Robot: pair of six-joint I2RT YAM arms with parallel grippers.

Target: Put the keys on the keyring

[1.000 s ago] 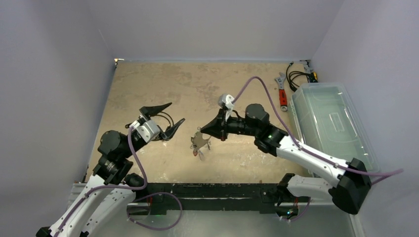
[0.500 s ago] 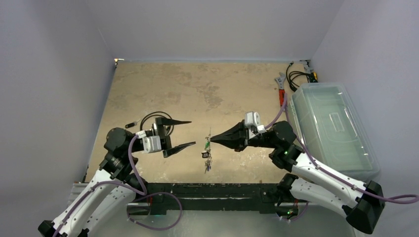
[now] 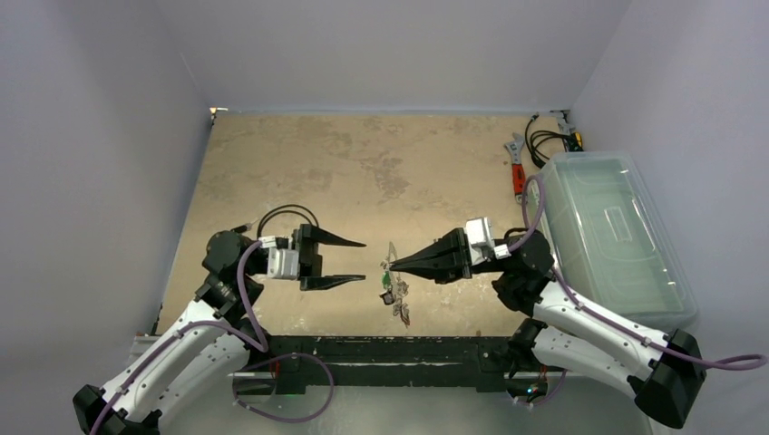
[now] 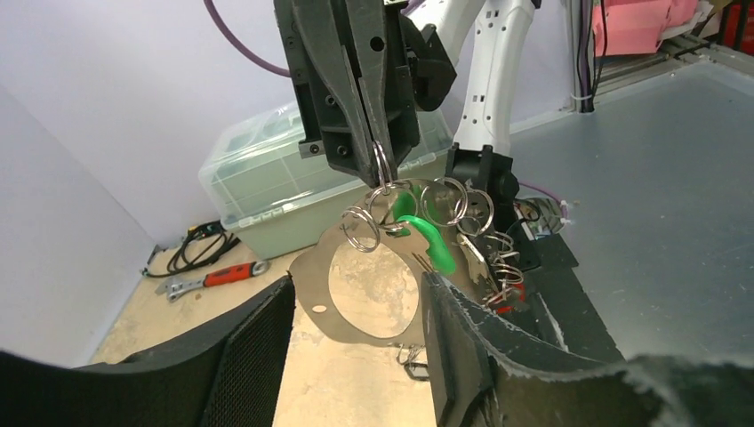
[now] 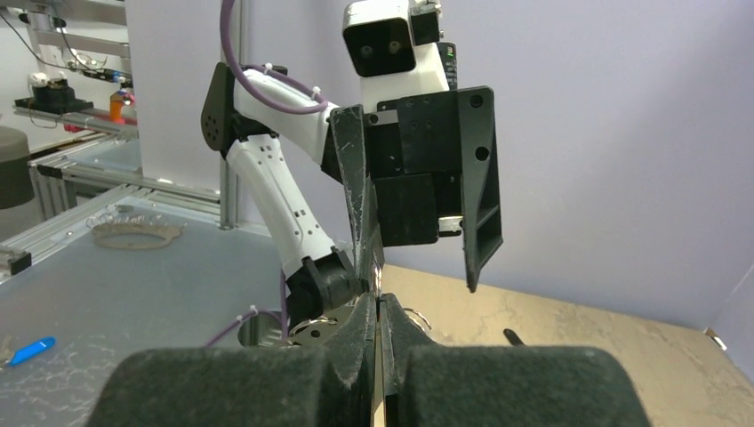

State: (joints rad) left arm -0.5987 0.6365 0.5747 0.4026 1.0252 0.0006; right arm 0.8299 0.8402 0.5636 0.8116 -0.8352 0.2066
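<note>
Above the desk's near edge: keyring with keys, hanging between two grippers.
Right gripper pinched closed on a small split ring atop the bunch. Left gripper open, empty, just beside. Green key head visible. Far right: red-handled wrench, black cable loop, clear lidded box. Single keys indistinct from overhead, and the bunch is mostly hidden behind the fingers in the right wrist view.

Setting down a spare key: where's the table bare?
Bare: far half of the table, left wall to red wrench. Crowded: near middle, where the left claw faces the right claw holding the keyring bunch; plastic bin on the right.
</note>
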